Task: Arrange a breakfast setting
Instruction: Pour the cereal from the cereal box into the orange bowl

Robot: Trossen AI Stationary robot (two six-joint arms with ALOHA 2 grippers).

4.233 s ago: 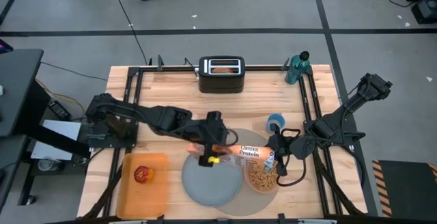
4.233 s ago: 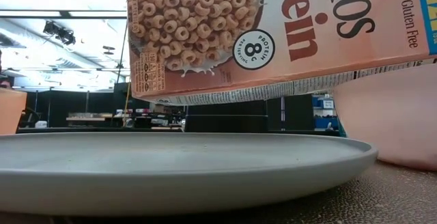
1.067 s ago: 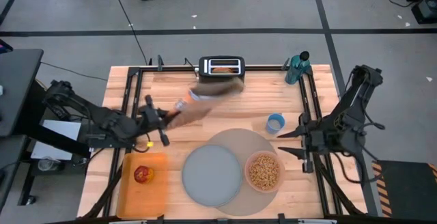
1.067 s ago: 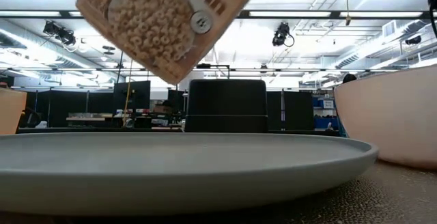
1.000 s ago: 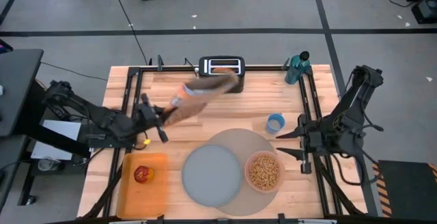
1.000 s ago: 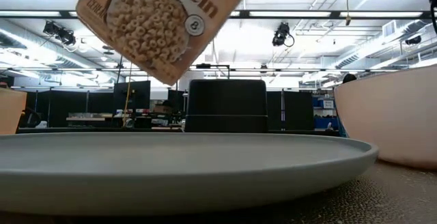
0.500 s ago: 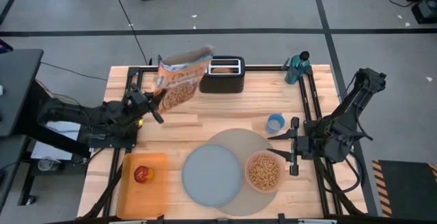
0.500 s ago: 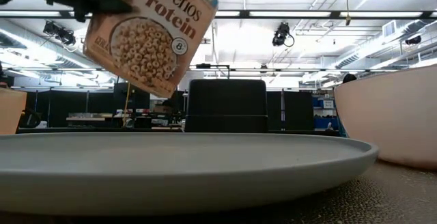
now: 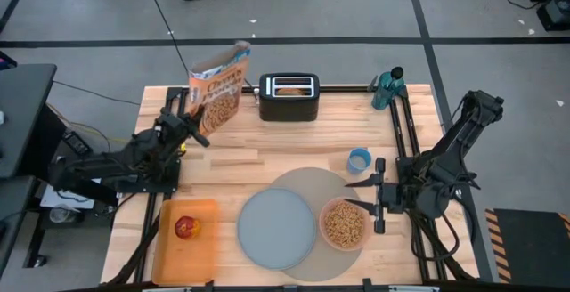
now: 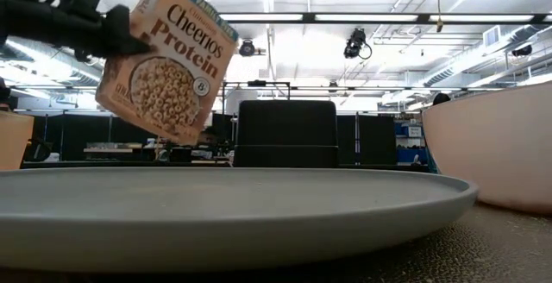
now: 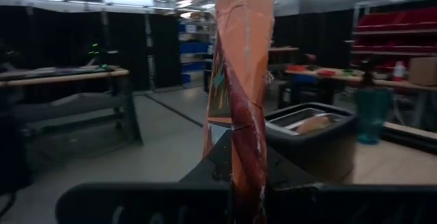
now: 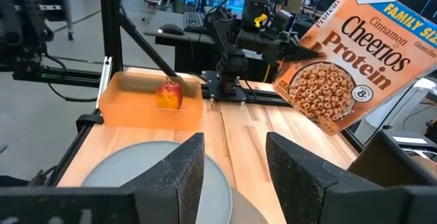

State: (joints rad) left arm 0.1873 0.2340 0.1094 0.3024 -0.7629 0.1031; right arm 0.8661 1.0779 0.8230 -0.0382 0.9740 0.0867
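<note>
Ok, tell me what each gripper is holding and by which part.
The left gripper is shut on the cereal box, clamping its left side edge, with the open top tilted up and away near the toaster. The right gripper is open and holds nothing, beside the pink bowl.

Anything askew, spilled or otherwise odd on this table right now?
No spill shows. The cereal box is tilted, top flaps open, held in the left gripper over the table's far left corner beside the toaster. The apple sits on the orange board, not on the placemat. The right gripper hangs open beside the cereal-filled bowl.
</note>
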